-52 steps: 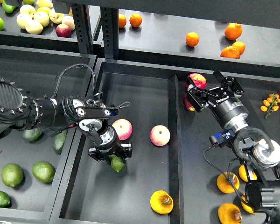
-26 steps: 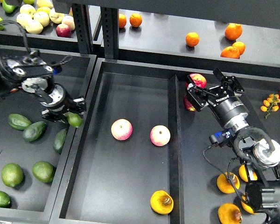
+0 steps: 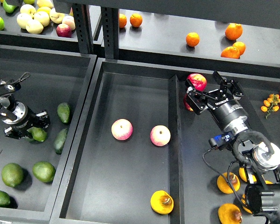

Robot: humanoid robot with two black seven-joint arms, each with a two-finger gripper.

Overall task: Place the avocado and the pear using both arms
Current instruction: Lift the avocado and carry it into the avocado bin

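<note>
My left gripper (image 3: 27,127) is low over the left bin, shut on a mid-green avocado (image 3: 38,135) that sticks out at its lower right. More avocados (image 3: 63,112) lie loose around it. The pear (image 3: 162,201), golden-yellow with a dark brown spot, lies at the front of the middle tray (image 3: 130,93), far from both grippers. My right gripper (image 3: 209,89) is open and empty above the back of the right bin, next to a red apple (image 3: 196,80).
Two pink-and-yellow apples (image 3: 122,129) (image 3: 160,135) lie in the middle tray. Orange-yellow fruits (image 3: 228,182) lie in the right bin under my right arm. Round green fruits (image 3: 12,174) sit at the left bin's front. The back shelf holds oranges (image 3: 192,39) and pale apples (image 3: 35,21).
My left gripper has carried the avocado from the middle tray leftward over the divider to above the left bin. The right arm has barely moved.
</note>
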